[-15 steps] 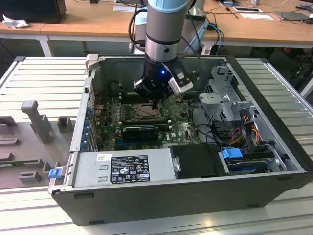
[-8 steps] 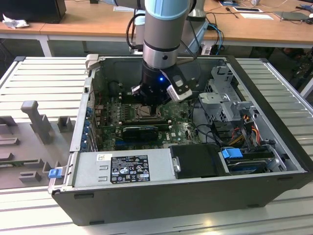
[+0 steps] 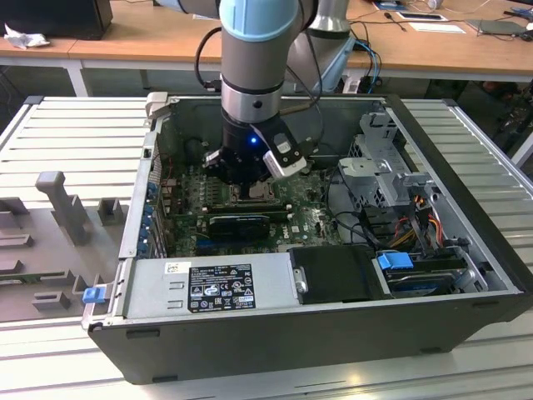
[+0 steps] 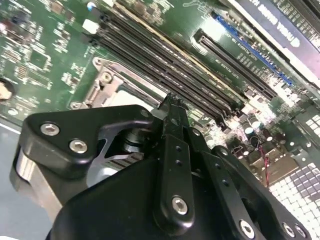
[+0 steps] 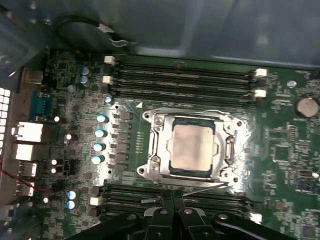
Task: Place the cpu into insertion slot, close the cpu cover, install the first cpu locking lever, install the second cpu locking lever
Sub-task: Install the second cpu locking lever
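Note:
The cpu (image 5: pixel 192 147), a pale metal square, lies flat in the insertion slot (image 5: pixel 190 121), of which a dark rim shows. The silver cpu cover (image 5: pixel 159 145) lies down around the chip. One thin locking lever rod (image 5: pixel 200 111) runs along the far side of the socket. A second one (image 5: pixel 205 186) runs along the side nearest my fingertips. My gripper (image 5: pixel 172 196) is shut, its black fingers (image 4: pixel 172 145) pressed together with nothing seen between them. Its tip hovers just beside the socket's edge (image 4: pixel 117 75). In the exterior view the gripper (image 3: pixel 248 190) is low over the motherboard.
Long black memory slots (image 5: pixel 185 80) flank the socket on two sides. A row of capacitors (image 5: pixel 100 132) and a coin battery (image 5: pixel 306 106) stand nearby. The open case holds a power supply (image 3: pixel 208 287), a black expansion card (image 3: pixel 241 223), a drive cage (image 3: pixel 383 158) and cables (image 3: pixel 416 217).

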`<action>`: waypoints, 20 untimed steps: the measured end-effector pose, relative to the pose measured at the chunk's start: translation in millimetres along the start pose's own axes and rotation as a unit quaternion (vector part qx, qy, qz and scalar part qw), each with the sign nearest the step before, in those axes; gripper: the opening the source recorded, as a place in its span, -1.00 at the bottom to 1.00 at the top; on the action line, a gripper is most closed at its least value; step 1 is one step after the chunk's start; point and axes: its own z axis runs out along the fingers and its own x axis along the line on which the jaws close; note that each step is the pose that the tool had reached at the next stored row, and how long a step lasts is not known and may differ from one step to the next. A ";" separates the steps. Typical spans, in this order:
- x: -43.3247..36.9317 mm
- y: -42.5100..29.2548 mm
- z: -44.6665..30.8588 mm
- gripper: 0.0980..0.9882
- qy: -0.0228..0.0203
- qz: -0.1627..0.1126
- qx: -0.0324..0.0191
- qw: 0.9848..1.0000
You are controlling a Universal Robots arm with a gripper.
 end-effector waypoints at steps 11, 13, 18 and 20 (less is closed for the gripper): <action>9.7 -5.6 20.4 -0.98 -0.001 -0.013 -0.022 1.000; 12.7 -8.0 20.6 -0.98 -0.002 -0.013 -0.028 1.000; 19.3 -12.4 22.5 -0.98 -0.005 -0.015 -0.043 0.999; 21.7 -13.3 23.4 -0.98 -0.006 -0.016 -0.049 0.999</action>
